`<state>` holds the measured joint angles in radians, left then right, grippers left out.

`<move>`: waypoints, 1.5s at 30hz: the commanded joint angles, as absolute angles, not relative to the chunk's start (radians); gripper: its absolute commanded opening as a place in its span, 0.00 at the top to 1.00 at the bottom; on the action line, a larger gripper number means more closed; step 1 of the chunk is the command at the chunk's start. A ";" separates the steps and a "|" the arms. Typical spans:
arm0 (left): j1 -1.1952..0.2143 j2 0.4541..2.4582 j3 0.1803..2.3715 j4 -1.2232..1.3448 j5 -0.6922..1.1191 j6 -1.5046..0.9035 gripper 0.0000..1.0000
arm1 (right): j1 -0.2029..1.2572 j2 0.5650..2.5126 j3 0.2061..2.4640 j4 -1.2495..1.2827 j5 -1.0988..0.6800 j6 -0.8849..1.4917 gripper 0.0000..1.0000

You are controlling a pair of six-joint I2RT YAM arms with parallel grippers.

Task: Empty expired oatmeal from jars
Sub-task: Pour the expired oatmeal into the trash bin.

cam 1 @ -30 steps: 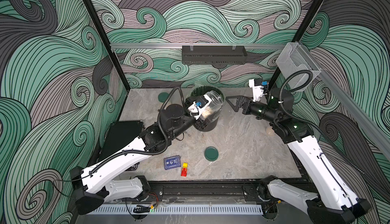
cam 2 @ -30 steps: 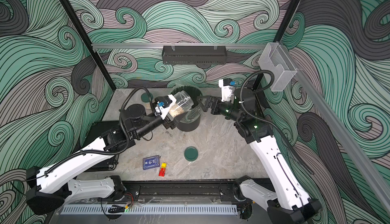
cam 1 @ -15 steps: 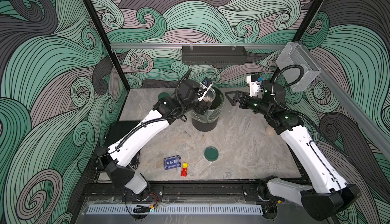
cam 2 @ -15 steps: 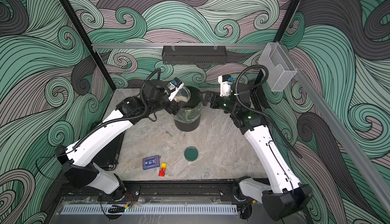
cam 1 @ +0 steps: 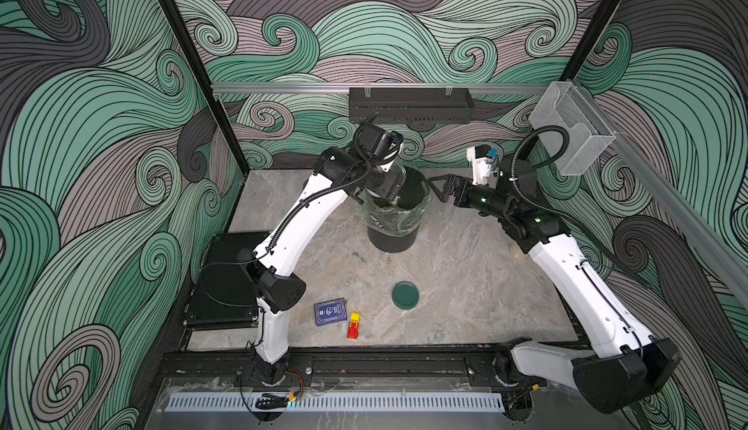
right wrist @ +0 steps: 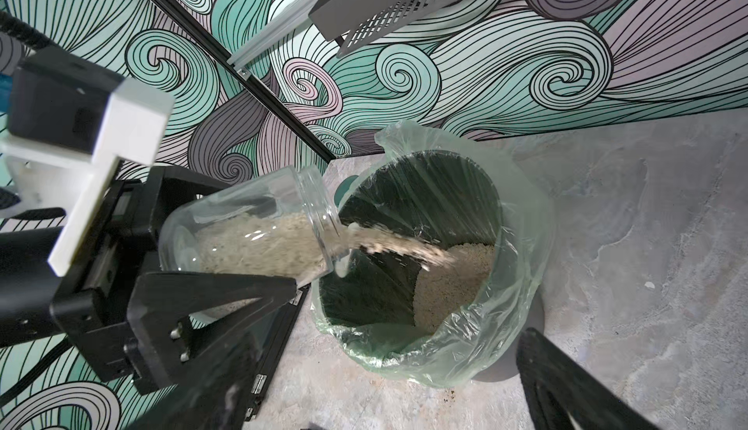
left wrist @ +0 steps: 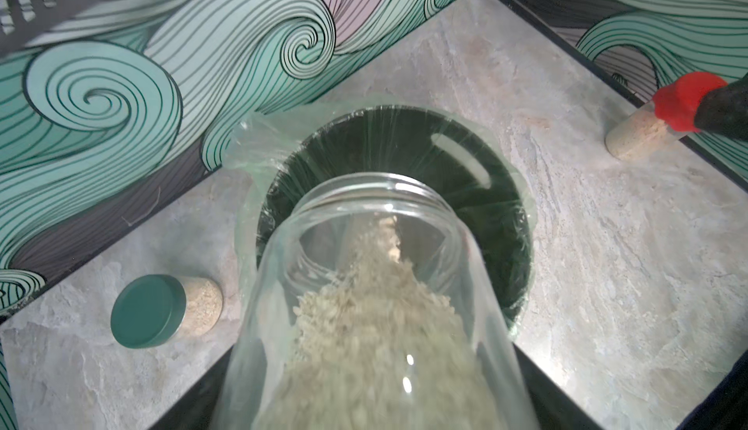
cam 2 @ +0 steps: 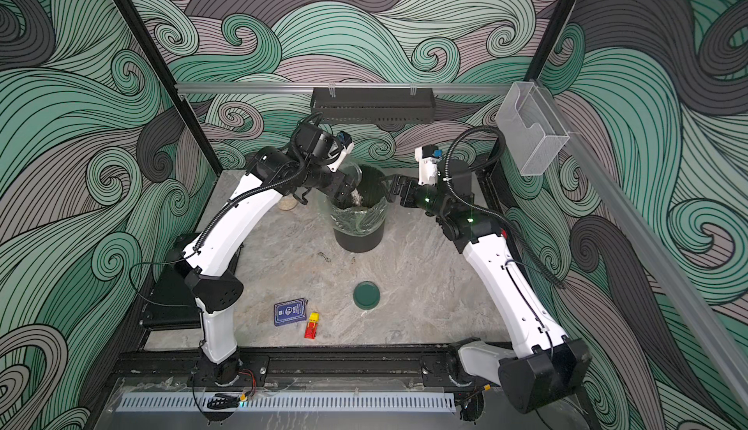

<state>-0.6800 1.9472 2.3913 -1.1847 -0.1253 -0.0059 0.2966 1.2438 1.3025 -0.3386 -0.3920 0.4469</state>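
The oatmeal (right wrist: 388, 246) was pouring out of the open jar (right wrist: 226, 225) in a stream, straight into the bin (right wrist: 522, 221), where a pale heap of it already sat inside the liner. Plenty was left in the jar too. You had the jar tipped mouth-down over the bin's rim, with your left gripper (cam 2: 347, 192) clamped round its body near the base. Your right gripper (cam 1: 439, 189) hung just beside the bin's other side, jaws spread wide, holding nothing. The other two jars were on the table (cam 1: 465, 270), both capped with oatmeal inside. The green-lid jar (left wrist: 162, 310) was near the bin on your left arm's side, and the red-lid jar (left wrist: 647, 124) was well off toward the right arm. A loose lid (cam 1: 405, 295) lay flat on the table in front of the bin, well apart from it.
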 commanded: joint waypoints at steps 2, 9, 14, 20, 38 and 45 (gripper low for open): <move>-0.667 1.934 2.448 -1.231 -0.132 -0.076 1.00 | 0.286 1.246 1.292 -0.304 -0.413 0.452 0.01; -0.660 1.930 2.457 -1.251 -0.125 -0.098 1.00 | 0.281 1.242 1.285 -0.299 -0.415 0.442 0.01; -0.658 1.938 2.490 -1.274 -0.120 -0.100 1.00 | 0.280 1.231 1.274 -0.279 -0.420 0.397 0.01; -0.657 1.983 2.576 -1.342 -0.105 -0.146 1.00 | 0.280 1.233 1.276 -0.274 -0.435 0.393 0.01; -0.640 2.068 2.667 -1.388 -0.061 -0.208 1.00 | 0.287 1.177 1.182 -0.025 -0.611 -0.043 0.05; -0.621 2.093 2.679 -1.379 -0.001 -0.212 1.00 | 0.308 1.143 1.110 0.013 -0.744 -0.506 0.01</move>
<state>-0.6334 2.0968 2.6259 -1.3987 -0.0387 -0.1959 0.2981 1.1629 1.1412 -0.0452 -0.6491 -0.2417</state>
